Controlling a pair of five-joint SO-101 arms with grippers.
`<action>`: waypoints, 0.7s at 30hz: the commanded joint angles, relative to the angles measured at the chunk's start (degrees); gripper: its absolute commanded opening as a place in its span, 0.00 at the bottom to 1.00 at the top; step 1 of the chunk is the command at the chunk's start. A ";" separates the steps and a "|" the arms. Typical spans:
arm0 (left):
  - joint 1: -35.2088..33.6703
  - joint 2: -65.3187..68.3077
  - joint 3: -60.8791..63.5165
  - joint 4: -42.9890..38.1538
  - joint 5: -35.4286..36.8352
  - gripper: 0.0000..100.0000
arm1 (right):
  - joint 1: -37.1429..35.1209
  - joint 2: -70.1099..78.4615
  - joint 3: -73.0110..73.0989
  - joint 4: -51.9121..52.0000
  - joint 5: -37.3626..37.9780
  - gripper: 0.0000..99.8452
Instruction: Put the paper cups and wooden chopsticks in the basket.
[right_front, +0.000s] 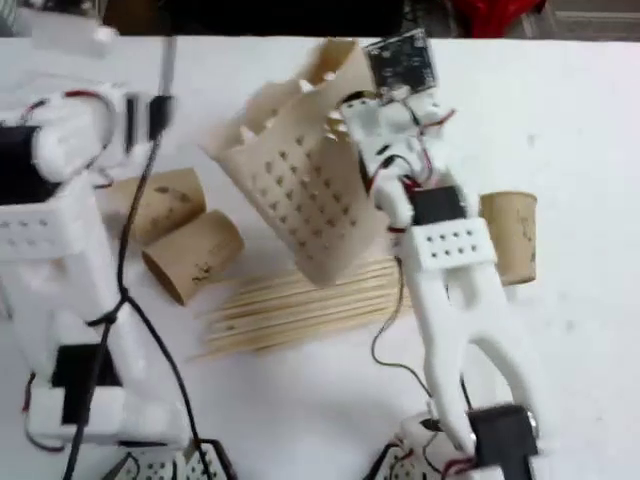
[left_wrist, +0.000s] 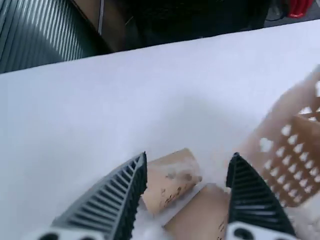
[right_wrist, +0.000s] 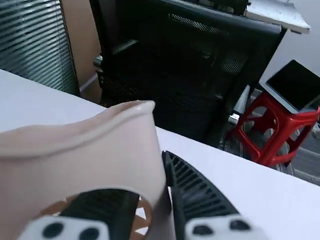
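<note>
Gripping the basket by its rim, the right gripper has one ribbed finger inside the wall and the other outside, clenched on the thin beige plastic. In the high view the basket is pale, punched with rows of small holes, and tilted: its mouth points toward the far edge of the table, and its base hangs over the wooden chopsticks. These lie in a loose bundle, their long axis running across the table. Two brown paper cups lie on their sides, side by side, left of the basket, and a third cup sits right of the right arm. The left gripper hangs with fingers spread and empty, the two cups below and between them
</note>
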 joint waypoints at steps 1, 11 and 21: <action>4.09 5.67 -6.42 -4.31 1.85 0.32 | -1.27 0.57 -0.79 -8.40 0.44 0.02; 3.47 21.05 -8.18 -4.31 -2.11 0.32 | -0.31 -2.77 3.52 -9.01 -9.14 0.02; 7.87 26.95 -7.38 -1.85 -10.73 0.30 | -0.57 -3.82 7.65 -11.82 -9.14 0.02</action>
